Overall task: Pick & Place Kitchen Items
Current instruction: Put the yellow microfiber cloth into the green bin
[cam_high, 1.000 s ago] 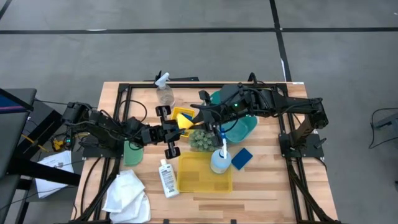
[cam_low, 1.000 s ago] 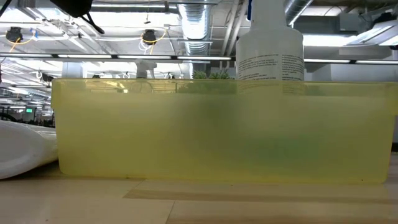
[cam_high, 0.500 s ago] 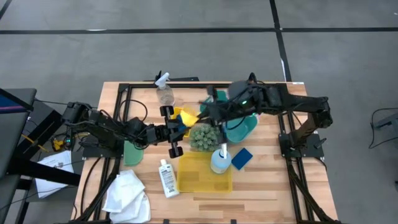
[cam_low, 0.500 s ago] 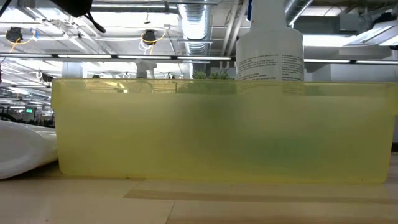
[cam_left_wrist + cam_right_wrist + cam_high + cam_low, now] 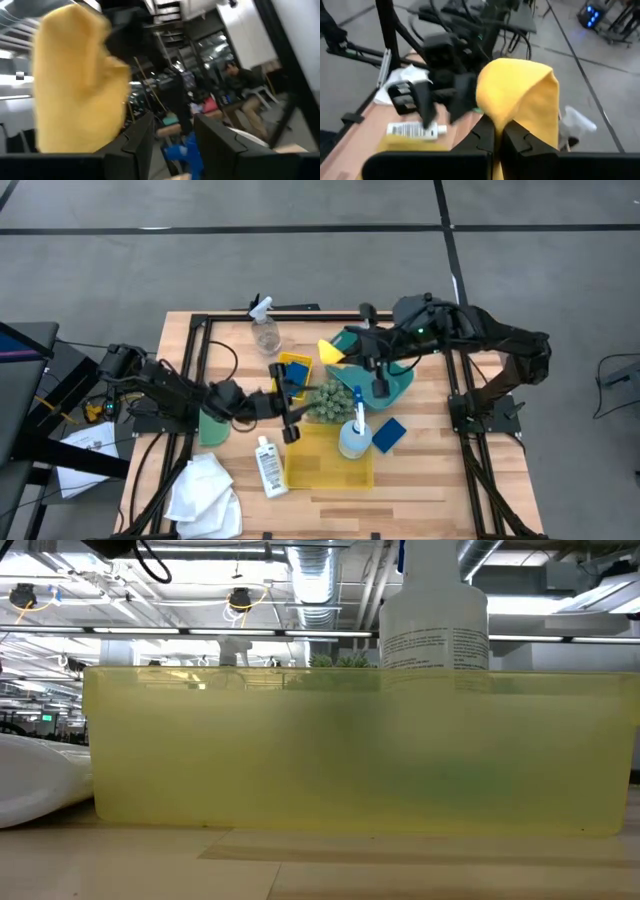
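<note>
My right gripper (image 5: 346, 352) hangs over the table's middle, near the teal basket (image 5: 392, 383), and is shut on a yellow cloth (image 5: 329, 350). My left gripper (image 5: 296, 398) is open and holds nothing. It stands beside a blue sponge (image 5: 293, 372) that lies on a yellow piece, left of the green bumpy ball (image 5: 325, 400). The left wrist view shows the cloth (image 5: 75, 85) off to one side of the open fingers (image 5: 141, 142). The low view shows neither gripper. My right gripper pinches a fold of the yellow cloth (image 5: 499, 122) between its two fingers (image 5: 483, 137). The fingers come from the table's right, slanting a little downward. The cloth bunches past the fingertips and is lifted clear of the table.
A yellow bin (image 5: 330, 460) sits at the near middle, with a blue-and-white spray bottle (image 5: 354, 435) and a second blue sponge (image 5: 388, 433) to its right. A small white bottle (image 5: 267, 466), white cloths (image 5: 205, 490), a green piece (image 5: 212, 425) and a clear spray bottle (image 5: 265, 330) lie around.
My right gripper has drawn back toward the table's right edge and risen a little, taking the yellow cloth with it. The cloth has come away from my left gripper. My left gripper has tipped and sunk slightly, staying near the blue sponge.
</note>
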Robot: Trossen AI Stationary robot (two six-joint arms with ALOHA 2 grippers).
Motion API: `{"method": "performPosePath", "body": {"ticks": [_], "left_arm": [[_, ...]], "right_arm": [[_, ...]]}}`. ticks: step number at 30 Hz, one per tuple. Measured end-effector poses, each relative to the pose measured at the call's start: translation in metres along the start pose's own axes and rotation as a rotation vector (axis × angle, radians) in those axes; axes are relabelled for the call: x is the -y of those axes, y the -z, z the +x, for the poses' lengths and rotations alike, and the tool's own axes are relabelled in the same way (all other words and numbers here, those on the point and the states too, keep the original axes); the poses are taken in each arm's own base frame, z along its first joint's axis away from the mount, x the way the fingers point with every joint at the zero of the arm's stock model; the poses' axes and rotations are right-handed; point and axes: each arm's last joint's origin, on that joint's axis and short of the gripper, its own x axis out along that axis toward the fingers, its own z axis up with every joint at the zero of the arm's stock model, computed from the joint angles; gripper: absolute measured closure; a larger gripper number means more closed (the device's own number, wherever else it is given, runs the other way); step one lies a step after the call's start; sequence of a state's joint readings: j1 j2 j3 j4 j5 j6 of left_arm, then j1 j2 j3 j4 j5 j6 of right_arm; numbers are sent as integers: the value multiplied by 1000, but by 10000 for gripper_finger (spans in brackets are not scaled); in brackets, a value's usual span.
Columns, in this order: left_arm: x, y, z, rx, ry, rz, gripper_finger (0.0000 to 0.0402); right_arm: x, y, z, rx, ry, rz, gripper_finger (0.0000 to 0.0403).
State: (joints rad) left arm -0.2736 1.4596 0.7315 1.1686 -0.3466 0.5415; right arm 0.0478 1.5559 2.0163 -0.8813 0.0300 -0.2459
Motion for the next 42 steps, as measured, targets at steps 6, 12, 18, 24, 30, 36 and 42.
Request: {"method": "performPosePath", "body": {"ticks": [6, 12, 18, 24, 30, 36, 42], "left_arm": [[17, -7, -10, -101, 76, 103, 257], [14, -36, -29, -204, 20, 135, 263], [3, -60, -50, -247, 83, 69, 270], [-2, -62, -59, -305, 120, 28, 274], [0, -59, -60, -331, 137, 50, 275], [1, -54, -61, -373, 143, 82, 275], [0, -48, -61, -423, 138, 111, 275]], "right_arm": [[23, 3, -27, 19, 80, 43, 402], [49, 15, -44, 35, 149, 116, 403], [64, 42, -43, 8, 201, 207, 403], [58, 74, -36, 2, 199, 254, 403], [43, 98, -48, 34, 203, 296, 403], [18, 133, -60, 49, 239, 360, 403], [-15, 179, -55, 83, 192, 442, 403]]}}
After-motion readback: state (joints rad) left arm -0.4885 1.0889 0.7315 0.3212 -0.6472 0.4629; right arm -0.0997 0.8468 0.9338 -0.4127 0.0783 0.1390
